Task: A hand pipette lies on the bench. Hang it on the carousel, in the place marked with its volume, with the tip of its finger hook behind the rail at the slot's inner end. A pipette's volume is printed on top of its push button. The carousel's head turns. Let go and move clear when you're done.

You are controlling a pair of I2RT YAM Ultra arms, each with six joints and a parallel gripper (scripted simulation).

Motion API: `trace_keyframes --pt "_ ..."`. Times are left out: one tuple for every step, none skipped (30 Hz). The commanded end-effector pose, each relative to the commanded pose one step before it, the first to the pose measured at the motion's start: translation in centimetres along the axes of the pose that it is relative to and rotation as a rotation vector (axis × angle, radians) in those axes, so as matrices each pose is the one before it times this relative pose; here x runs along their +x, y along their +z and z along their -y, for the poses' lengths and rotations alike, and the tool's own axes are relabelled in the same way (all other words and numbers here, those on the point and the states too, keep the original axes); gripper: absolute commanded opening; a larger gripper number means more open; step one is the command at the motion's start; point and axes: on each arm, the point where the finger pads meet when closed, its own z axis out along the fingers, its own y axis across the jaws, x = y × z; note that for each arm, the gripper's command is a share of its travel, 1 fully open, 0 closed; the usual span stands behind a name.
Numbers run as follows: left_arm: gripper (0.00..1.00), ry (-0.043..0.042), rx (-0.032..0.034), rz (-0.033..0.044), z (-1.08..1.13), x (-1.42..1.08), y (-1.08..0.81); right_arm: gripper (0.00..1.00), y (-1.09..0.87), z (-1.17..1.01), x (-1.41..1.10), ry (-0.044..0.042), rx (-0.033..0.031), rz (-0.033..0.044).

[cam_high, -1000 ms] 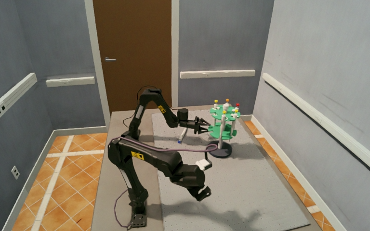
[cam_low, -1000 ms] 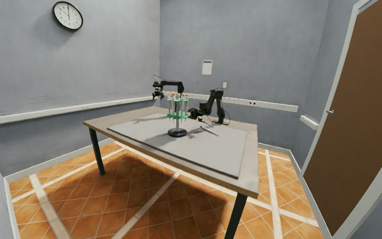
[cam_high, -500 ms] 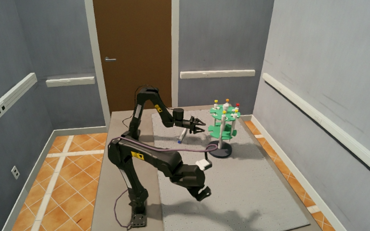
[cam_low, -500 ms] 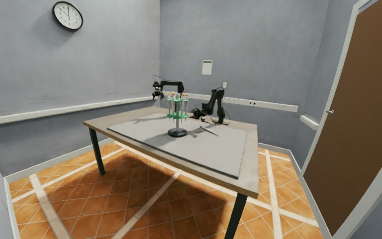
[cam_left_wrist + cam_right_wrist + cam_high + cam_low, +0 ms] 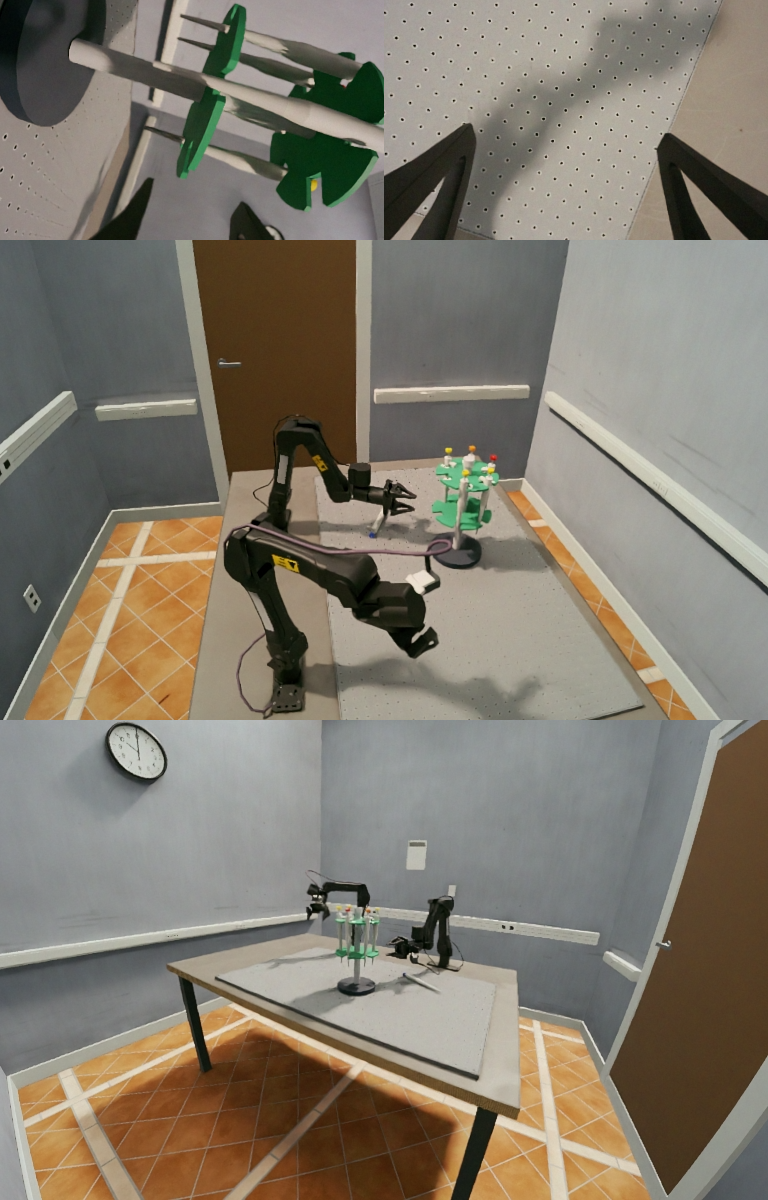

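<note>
Left pincer: held partly open, nothing gripped.
Hand pipette: left lying on the perforated mat, lower than the left pincer and back toward its arm's base; blue push button, volume not legible.
Carousel: positioned just ahead of the left pincer, with other pipettes hung.
Right pincer: opened wide, empty, raised above the mat, well apart from the carousel.

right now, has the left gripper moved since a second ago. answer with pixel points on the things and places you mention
yes, the left gripper (image 5: 414, 502) (image 5: 391, 949) (image 5: 194, 198) has backed away from the carousel (image 5: 461, 558) (image 5: 356, 988) (image 5: 55, 80) in the top view
</note>
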Motion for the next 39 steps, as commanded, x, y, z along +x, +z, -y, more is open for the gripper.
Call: trace_keyframes --pt "0.49 0.01564 0.03310 -0.00263 1.262 -0.157 -1.152 1.00 -0.291 0.436 -0.571 -0.01033 0.00699 0.02755" --pt "0.49 0.00003 -0.00008 0.00000 -0.002 0.003 -0.267 1.00 0.000 0.000 0.000 0.00000 0.00000 0.00000" --pt "0.49 0.00003 -0.00008 0.00000 -0.002 0.003 -0.267 1.00 0.000 0.000 0.000 0.00000 0.00000 0.00000" --pt "0.49 -0.00831 -0.00948 -0.00143 -0.277 0.202 0.579 1.00 0.000 0.000 0.000 0.00000 0.00000 0.00000" --pt "1.00 0.03503 -0.03139 -0.01018 -0.204 -0.584 -1.180 1.00 0.000 0.000 0.000 0.00000 0.00000 0.00000" --pt "1.00 0.03109 -0.01540 -0.01130 0.124 -0.384 -0.600 1.00 0.000 0.000 0.000 0.00000 0.00000 0.00000" --pt "1.00 0.03108 -0.01539 -0.01131 0.104 -0.381 -0.605 1.00 0.000 0.000 0.000 0.00000 0.00000 0.00000" --pt "1.00 0.03107 -0.01537 -0.01131 0.084 -0.377 -0.609 1.00 0.000 0.000 0.000 0.00000 0.00000 0.00000" --pt "1.00 0.04127 0.00977 -0.00684 1.213 -0.716 -0.209 1.00 0.000 0.000 0.000 0.00000 0.00000 0.00000" --pt "1.00 0.03786 -0.00199 -0.00831 0.698 -0.603 -0.415 1.00 0.000 0.000 0.000 0.00000 0.00000 0.00000" --pt "1.00 0.03207 -0.01583 -0.01132 0.056 -0.387 -0.636 1.00 0.000 0.000 0.000 0.00000 0.00000 0.00000" --pt "1.00 0.03205 -0.01583 -0.01132 0.027 -0.378 -0.641 1.00 0.000 0.000 0.000 0.00000 0.00000 0.00000" --pt "1.00 0.03203 -0.01585 -0.01132 0.005 -0.370 -0.646 1.00 0.000 0.000 0.000 0.00000 0.00000 0.00000" --pt "1.00 0.00000 0.00000 0.00000 0.000 0.000 0.000 1.00 0.000 0.000 0.000 0.00000 0.00000 0.00000" --pt "1.00 0.00000 0.00000 0.00000 0.000 0.000 0.000 1.00 0.000 0.000 0.000 0.00000 0.00000 0.00000" --pt "1.00 0.03200 -0.01587 -0.01133 -0.017 -0.362 -0.650 1.00 0.000 0.000 0.000 0.00000 0.00000 0.00000" --pt "1.00 0.03198 -0.01588 -0.01133 -0.040 -0.352 -0.653 1.00 0.000 0.000 0.000 0.00000 0.00000 0.00000" --pt "1.00 0.03195 -0.01589 -0.01134 -0.061 -0.342 -0.656 1.00 0.000 0.000 0.000 0.00000 0.00000 0.00000" --pt "1.00 0.03192 -0.01590 -0.01134 -0.084 -0.330 -0.657 1.00 0.000 0.000 0.000 0.00000 0.00000 0.00000" --pt "1.00 0.03189 -0.01593 -0.01136 -0.099 -0.322 -0.662 1.00 0.000 0.000 0.000 0.00000 0.00000 0.00000" --pt "1.00 0.03186 -0.01592 -0.01135 -0.124 -0.308 -0.661 1.00 0.000 0.000 0.000 0.00000 0.00000 0.00000" --pt "1.00 0.03025 -0.01432 -0.00964 -0.145 -0.295 -0.662 1.00 0.000 0.000 0.000 0.00000 0.00000 0.00000" --pt "1.00 0.02654 -0.01084 -0.00552 -0.163 -0.283 -0.661 1.00 0.000 0.000 0.000 0.00000 0.00000 0.00000" --pt "1.00 0.02632 -0.01094 -0.00515 -0.178 -0.275 -0.660 1.00 0.000 0.000 0.000 0.00000 0.00000 0.00000" --pt "1.00 0.02621 -0.01116 -0.00504 -0.192 -0.266 -0.658 1.00 0.000 0.000 0.000 0.00000 0.00000 0.00000" --pt "1.00 0.02609 -0.01118 -0.00481 -0.207 -0.255 -0.654 1.00 0.000 0.000 0.000 0.00000 0.00000 0.00000" --pt "1.00 0.02602 -0.01115 -0.00457 -0.219 -0.253 -0.658 1.00 0.000 0.000 0.000 0.00000 0.00000 0.00000" --pt "1.00 0.02600 -0.01108 -0.00427 -0.234 -0.239 -0.651 1.00 0.000 0.000 0.000 0.00000 0.00000 0.00000" --pt "1.00 0.00231 -0.01703 -0.01780 -1.236 0.174 -0.050 1.00 0.000 0.000 0.000 0.00000 0.00000 0.00000" --pt "1.00 0.02657 -0.01060 -0.00408 -0.255 -0.235 -0.656 1.00 0.000 0.000 0.000 0.00000 0.00000 0.00000" --pt "1.00 0.00000 0.00000 0.00000 0.000 0.000 0.000 1.00 0.000 0.000 0.000 0.00000 0.00000 0.00000" --pt "1.00 0.00000 0.00000 0.00000 0.000 0.000 0.000 1.00 0.000 0.000 0.000 0.00000 0.00000 0.00000" --pt "1.00 0.04483 -0.02700 -0.02390 -0.269 -0.225 -0.654 1.00 0.000 0.000 0.000 0.00000 0.00000 0.00000" --pt "1.00 0.02651 -0.01241 -0.00912 -0.296 -0.196 -0.650 1.00 0.000 0.000 0.000 0.00000 0.00000 0.00000" --pt "1.00 0.02434 -0.02410 -0.00487 -0.611 -0.234 -0.660 1.00 0.000 0.000 0.000 0.00000 0.00000 0.00000" --pt "1.00 0.02503 -0.01196 -0.00756 -0.331 -0.159 -0.645 1.00 0.000 0.000 0.000 0.00000 0.00000 0.00000" --pt "1.00 0.02398 -0.01210 -0.00514 -0.342 -0.146 -0.641 1.00 0.000 0.000 0.000 0.00000 0.00000 0.00000" --pt "1.00 0.02352 -0.01237 -0.00335 -0.353 -0.134 -0.638 1.00 0.000 0.000 0.000 0.00000 0.00000 0.00000" --pt "1.00 0.02362 -0.01275 -0.00225 -0.363 -0.124 -0.634 1.00 0.000 0.000 0.000 0.00000 0.00000 0.00000"
